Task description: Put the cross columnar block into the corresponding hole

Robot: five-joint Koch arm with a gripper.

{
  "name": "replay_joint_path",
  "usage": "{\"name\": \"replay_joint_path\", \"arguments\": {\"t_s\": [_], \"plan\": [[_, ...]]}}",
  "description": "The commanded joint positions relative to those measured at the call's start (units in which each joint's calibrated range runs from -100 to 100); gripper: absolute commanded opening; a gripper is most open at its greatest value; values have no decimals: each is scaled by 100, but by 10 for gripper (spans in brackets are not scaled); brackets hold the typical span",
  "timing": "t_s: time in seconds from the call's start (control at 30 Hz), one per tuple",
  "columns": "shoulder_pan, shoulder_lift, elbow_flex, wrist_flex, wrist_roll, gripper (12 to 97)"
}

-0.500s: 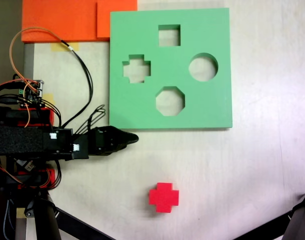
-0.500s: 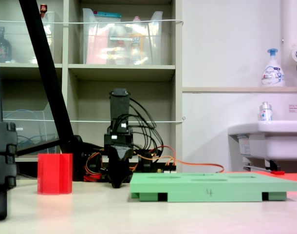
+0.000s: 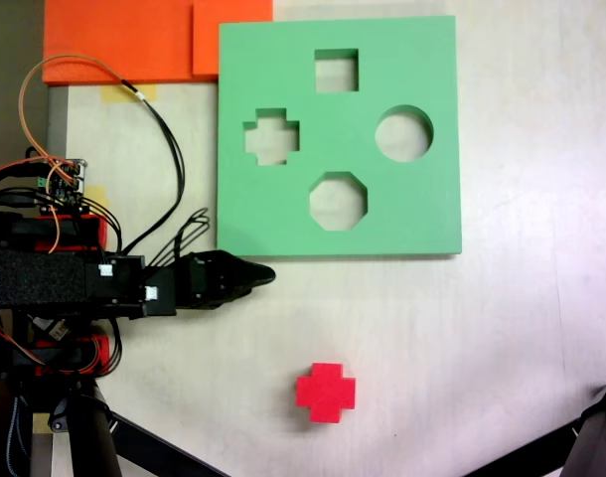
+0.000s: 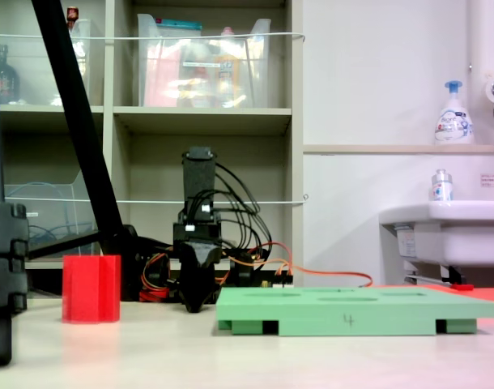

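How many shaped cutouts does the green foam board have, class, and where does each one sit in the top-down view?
4. On the green foam board: square cutout near the top edge, plus-shaped cutout at left, round cutout at right, octagonal cutout lowest. None appears hidden.

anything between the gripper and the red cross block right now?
Nothing. In a fixed view from above, only bare tabletop separates the gripper from the cross block; the green board lies on the gripper's other side.
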Motion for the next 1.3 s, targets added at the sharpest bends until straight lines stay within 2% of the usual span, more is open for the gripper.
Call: {"name": "replay_joint_path", "arguments": {"t_s": [0.0, 0.43, 0.67, 0.8, 0.9, 1.0, 1.1, 1.27], "plan": [[10, -68, -98, 3, -10, 486], [-83, -68, -98, 3, 181, 481], [-537, -68, -98, 3, 1407, 479], [-630, -68, -98, 89, 3062, 481], [-772, -68, -98, 22, 3277, 466], [-781, -68, 2, -835, 3663, 465], [-777, -68, 1019, -2597, 4020, 465], [-781, -68, 2444, -4118, 4361, 468]]}}
